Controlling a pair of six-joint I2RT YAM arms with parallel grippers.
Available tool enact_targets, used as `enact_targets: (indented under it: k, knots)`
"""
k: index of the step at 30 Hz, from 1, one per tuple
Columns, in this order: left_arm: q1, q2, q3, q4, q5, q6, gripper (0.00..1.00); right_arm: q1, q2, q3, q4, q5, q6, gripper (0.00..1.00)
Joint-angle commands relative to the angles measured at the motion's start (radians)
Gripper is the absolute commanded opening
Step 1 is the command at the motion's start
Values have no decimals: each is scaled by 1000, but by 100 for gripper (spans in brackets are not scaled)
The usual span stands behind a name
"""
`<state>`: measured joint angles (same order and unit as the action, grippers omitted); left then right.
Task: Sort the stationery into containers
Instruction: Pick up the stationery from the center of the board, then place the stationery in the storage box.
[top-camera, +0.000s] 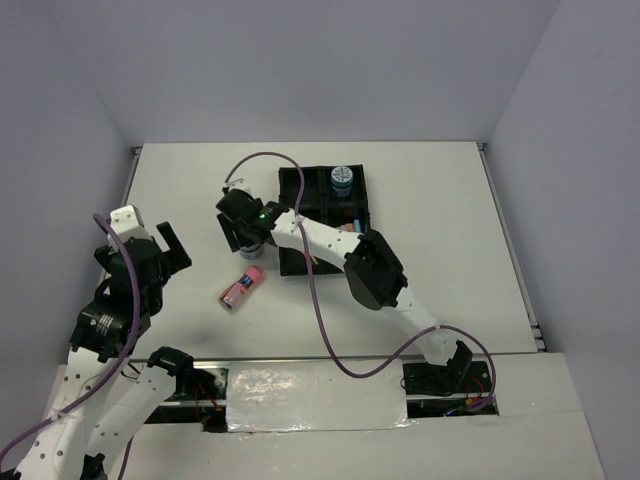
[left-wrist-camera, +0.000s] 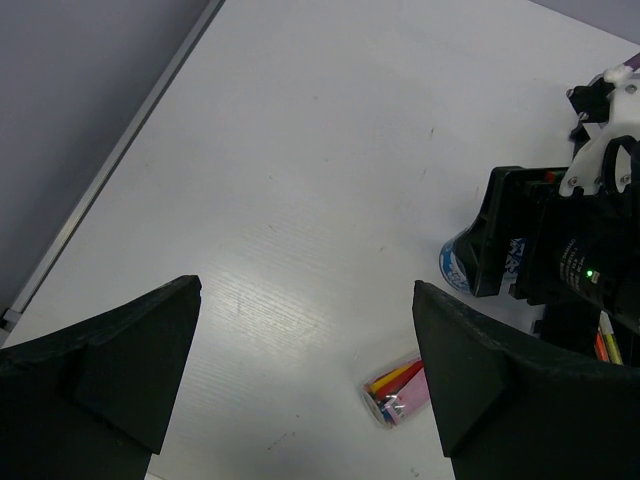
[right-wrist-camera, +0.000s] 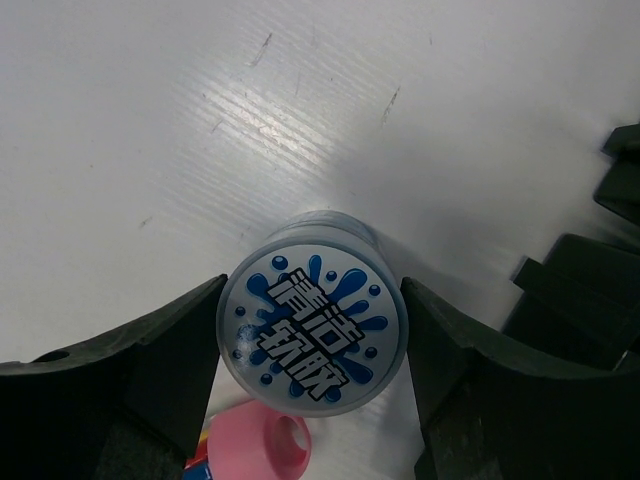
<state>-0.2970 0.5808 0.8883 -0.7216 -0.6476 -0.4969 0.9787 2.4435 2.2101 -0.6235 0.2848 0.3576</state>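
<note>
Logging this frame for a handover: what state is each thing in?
Left gripper: open, empty.
Loose gel tub: upright on table.
Right gripper: jaws flanking loose gel tub, grip unclear.
Pink tube: lying on table, outside tray.
Second gel tub: upright inside tray.

Table (top-camera: 180, 190) open toward left edge and far-left corner. Tray (top-camera: 288, 190) blocks far middle; gel tub (right-wrist-camera: 312, 338) and pink tube (top-camera: 242, 287) lie left of it.

blue splash print on grey-white tub lid (right-wrist-camera: 312, 327), pink tube (top-camera: 243, 286), black tray (top-camera: 298, 186), white table (top-camera: 440, 230), purple cable (top-camera: 318, 310)
</note>
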Motion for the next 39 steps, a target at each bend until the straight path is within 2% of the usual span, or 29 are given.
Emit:
enact_targets:
  k: [1, 3, 4, 5, 6, 9, 11, 13, 20, 26, 30, 39]
  knots:
    - [4, -12, 3, 54, 11, 26, 99, 25, -50, -50, -10, 8, -8, 74]
    - [6, -10, 3, 57, 14, 26, 99, 26, -67, -64, -2, 19, -12, 74]
    - [4, -7, 3, 56, 17, 27, 99, 28, -70, -69, -1, 16, -14, 70]
    - [4, -9, 3, 59, 19, 29, 99, 28, -78, -72, 2, 19, -14, 62]
    - [4, -9, 3, 59, 19, 27, 99, 28, -86, -79, 11, 17, -19, 49]
    - [4, -12, 3, 59, 22, 29, 99, 31, -129, -101, 60, -21, -43, 32]
    - [4, -13, 1, 60, 22, 31, 99, 35, -164, -119, 119, -47, -77, 27]
    - [4, -18, -2, 70, 40, 37, 99, 34, -230, -130, 169, -75, -95, 0]
    - [4, -13, -2, 73, 46, 38, 99, -17, -397, -110, 166, 1, -192, 0]
    - [4, -16, -3, 74, 52, 40, 99, -242, -524, -263, 174, 50, -210, 0]
    - [4, -12, -3, 74, 55, 41, 99, -375, -554, -343, 185, 36, -244, 0]
    - [2, -9, -6, 85, 75, 50, 99, -495, -480, -377, 211, 45, -313, 0]
